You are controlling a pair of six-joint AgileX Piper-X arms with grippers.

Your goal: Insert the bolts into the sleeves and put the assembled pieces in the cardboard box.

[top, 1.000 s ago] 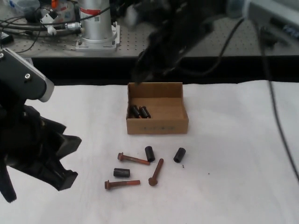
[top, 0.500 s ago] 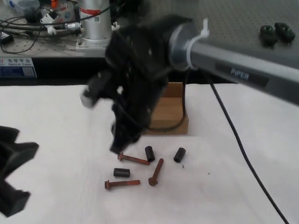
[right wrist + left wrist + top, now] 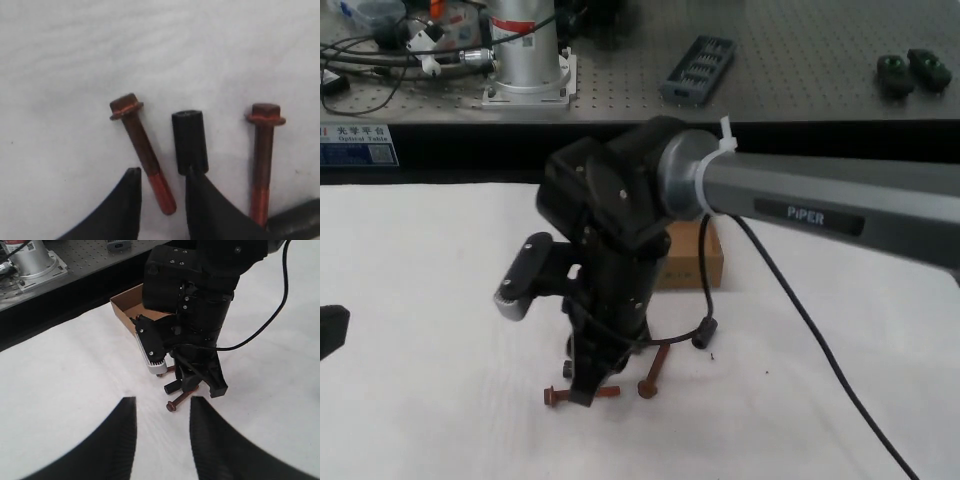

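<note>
Open right gripper (image 3: pixel 162 172) low over the white worktop (image 3: pixel 60 60) – fingers either side of a bolt (image 3: pixel 137 135), not closed on it. Black sleeve (image 3: pixel 190 140) just beside that bolt, second bolt (image 3: pixel 264 150) on the sleeve's far side, all lying flat. Empty left gripper (image 3: pixel 161 400) open, well apart from the pieces – cardboard box (image 3: pixel 131 302) partly hidden behind the right arm

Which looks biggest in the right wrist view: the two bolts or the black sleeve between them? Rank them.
1. Bolt ending between the jaws and the other bolt: alike, no ranking.
2. Black sleeve: shorter, thicker.
</note>
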